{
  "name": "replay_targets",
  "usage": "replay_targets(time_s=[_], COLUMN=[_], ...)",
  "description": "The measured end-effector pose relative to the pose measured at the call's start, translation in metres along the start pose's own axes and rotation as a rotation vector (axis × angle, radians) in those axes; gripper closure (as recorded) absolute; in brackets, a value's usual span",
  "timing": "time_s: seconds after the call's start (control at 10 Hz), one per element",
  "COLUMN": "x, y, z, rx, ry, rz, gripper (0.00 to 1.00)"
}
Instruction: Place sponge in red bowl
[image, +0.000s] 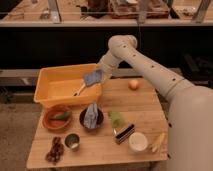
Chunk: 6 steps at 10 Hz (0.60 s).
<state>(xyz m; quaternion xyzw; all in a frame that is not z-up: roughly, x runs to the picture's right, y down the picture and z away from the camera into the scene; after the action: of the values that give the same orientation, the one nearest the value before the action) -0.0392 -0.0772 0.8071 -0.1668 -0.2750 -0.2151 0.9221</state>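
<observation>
My gripper (98, 73) is at the end of the white arm, over the right rim of the yellow bin (52, 85). It is shut on a blue-grey sponge (92, 78) and holds it in the air above the bin's right edge. The red bowl (57, 118) sits on the wooden table at the front left, below and left of the sponge. Something green lies inside it.
A utensil lies in the bin. A dark bowl (91, 118) with a blue cloth stands beside the red bowl. Also on the table are a metal cup (72, 141), dark fruit (54, 150), a green item (116, 117), a dark bar (124, 132), a white cup (138, 141), a yellow item (158, 142) and an orange fruit (133, 85).
</observation>
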Motion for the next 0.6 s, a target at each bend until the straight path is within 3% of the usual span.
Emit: replay_targets(time_s=[0.3,0.5,0.6], x=[-0.018,-0.016,-0.017], y=[0.012,0.014,0.013], z=[0.044,0.045,0.046], rx=[-0.073,-0.075,-0.076], ry=[-0.075,-0.080,-0.082], rz=[-0.026,-0.023,-0.025], gripper=[0.55,0.59,0.69])
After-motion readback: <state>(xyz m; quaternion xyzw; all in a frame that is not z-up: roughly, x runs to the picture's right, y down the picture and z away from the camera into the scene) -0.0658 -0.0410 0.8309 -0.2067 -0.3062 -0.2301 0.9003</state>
